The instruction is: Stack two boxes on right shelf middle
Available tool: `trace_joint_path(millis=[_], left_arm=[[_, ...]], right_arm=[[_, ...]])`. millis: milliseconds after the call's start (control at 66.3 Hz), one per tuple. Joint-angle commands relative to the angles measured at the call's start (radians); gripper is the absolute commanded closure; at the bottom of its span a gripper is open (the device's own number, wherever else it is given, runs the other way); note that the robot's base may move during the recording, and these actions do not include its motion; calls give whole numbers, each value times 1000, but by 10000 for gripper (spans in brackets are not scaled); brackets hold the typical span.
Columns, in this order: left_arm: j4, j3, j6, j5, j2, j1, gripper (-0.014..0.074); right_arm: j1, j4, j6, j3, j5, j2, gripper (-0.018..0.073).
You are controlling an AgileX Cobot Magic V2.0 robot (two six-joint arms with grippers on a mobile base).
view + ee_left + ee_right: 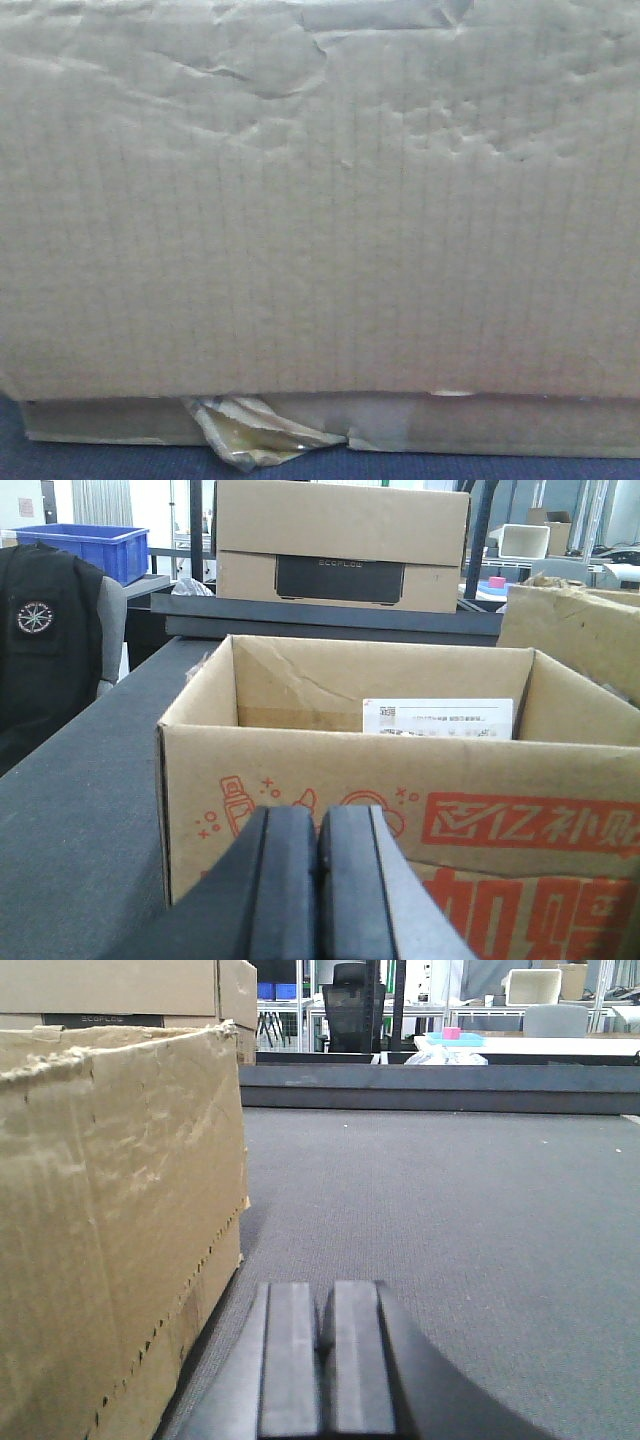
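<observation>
A plain brown cardboard box [320, 220] with a dented, wrinkly face fills the front view, and a yellowish tape scrap [255, 430] hangs at its bottom edge. In the right wrist view a torn-edged brown box [110, 1220] stands just left of my right gripper [325, 1300], which is shut and empty, low over the grey surface [450, 1210]. My left gripper [318, 825] is shut and empty right in front of an open box with red print [400, 770]. Another plain brown box [580, 630] shows at the right. The shelf is out of the front view.
A closed tan box with a black label [340, 540] rests on a dark ledge behind the open box. A blue plastic bin [85, 545] and a chair with a black jacket [45, 640] are at the left. Desks and a chair stand far back.
</observation>
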Motion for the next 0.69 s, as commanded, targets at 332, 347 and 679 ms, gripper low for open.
trace_joint_path(millis=[332, 347, 679], left_arm=[[28, -77, 2, -58, -5, 2, 708], [34, -86, 2, -41, -5, 2, 708], [-28, -588, 2, 429, 273, 2, 708]], right_arm=[[-4, 5, -2, 0, -18, -3, 722], [-4, 5, -2, 0, -18, -3, 722], [-4, 5, -2, 0, -18, -3, 722]])
